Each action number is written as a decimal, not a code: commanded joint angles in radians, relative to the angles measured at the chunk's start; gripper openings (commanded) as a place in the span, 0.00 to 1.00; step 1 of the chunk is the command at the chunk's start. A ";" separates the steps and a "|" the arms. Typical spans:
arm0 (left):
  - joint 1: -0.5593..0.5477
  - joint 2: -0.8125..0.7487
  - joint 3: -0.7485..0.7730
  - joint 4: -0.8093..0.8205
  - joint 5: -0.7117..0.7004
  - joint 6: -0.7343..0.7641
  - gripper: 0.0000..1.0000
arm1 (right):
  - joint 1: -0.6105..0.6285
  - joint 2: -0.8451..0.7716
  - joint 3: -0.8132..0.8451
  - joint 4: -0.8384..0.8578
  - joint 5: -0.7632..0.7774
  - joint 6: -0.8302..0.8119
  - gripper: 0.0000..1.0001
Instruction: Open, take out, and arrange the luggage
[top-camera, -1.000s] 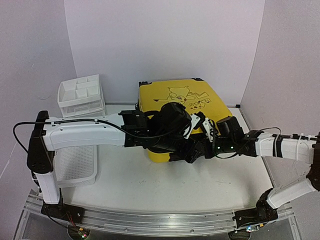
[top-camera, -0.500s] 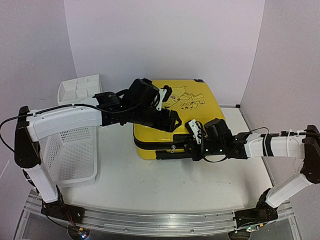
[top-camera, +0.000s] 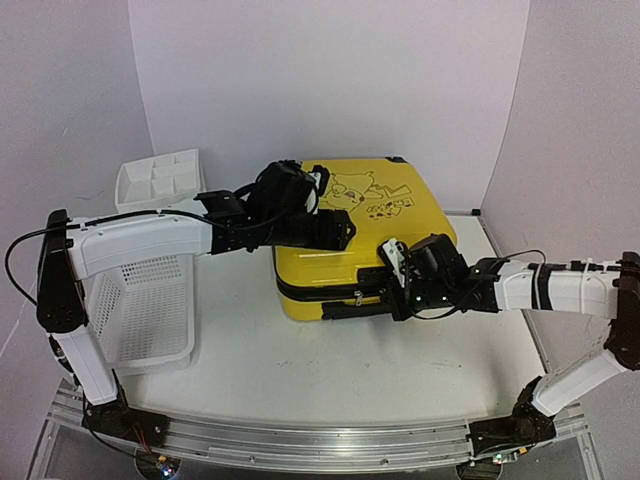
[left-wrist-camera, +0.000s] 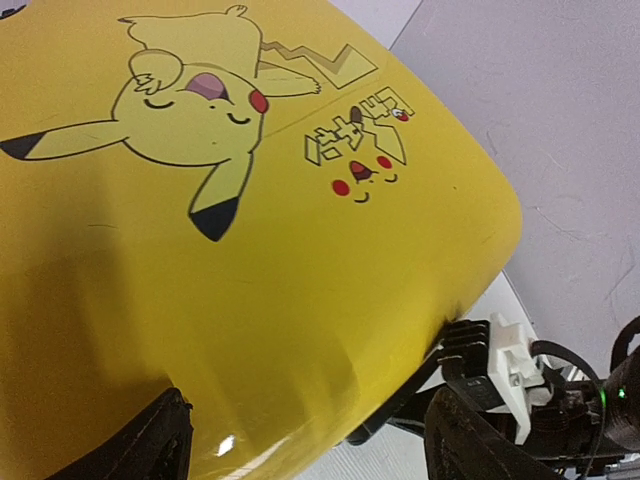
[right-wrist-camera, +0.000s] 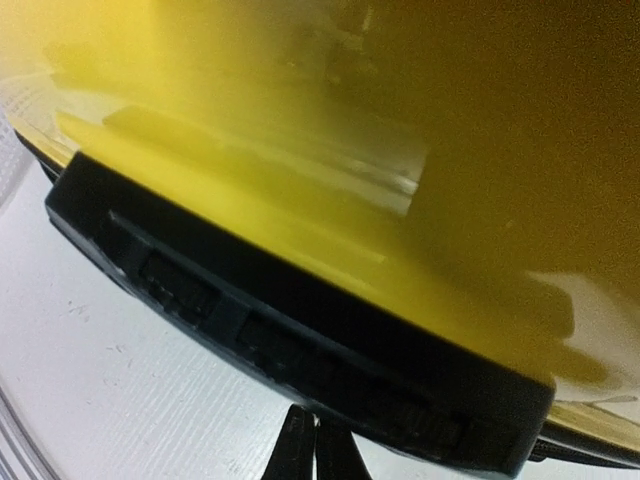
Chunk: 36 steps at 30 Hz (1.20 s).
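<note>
White tabletop (top-camera: 330, 380) ringed by pale lilac walls carries the yellow suitcase (top-camera: 395, 235), which lies flat at the middle toward the back, lid down and cartoon print facing up. Over the left part of the lid hangs the left gripper (top-camera: 335, 228), its dark fingers (left-wrist-camera: 150, 440) spread wide with nothing between them. The right gripper (top-camera: 378, 298) sits low at the case's near side, fingers (right-wrist-camera: 305, 445) pressed together just before the black handle (right-wrist-camera: 300, 340). A white mesh basket (top-camera: 150, 320) stands at the left, and a white drawer unit (top-camera: 160, 185) stands behind it.
</note>
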 joint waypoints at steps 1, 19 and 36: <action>0.018 0.006 -0.076 -0.054 -0.057 -0.044 0.80 | -0.013 -0.106 -0.022 -0.189 0.129 0.030 0.00; 0.000 -0.151 -0.241 -0.080 -0.001 -0.039 0.97 | -0.044 -0.151 -0.054 -0.140 0.052 -0.051 0.00; -0.153 -0.338 -0.648 0.288 -0.027 -0.509 0.89 | 0.011 0.126 0.088 0.289 -0.097 0.338 0.00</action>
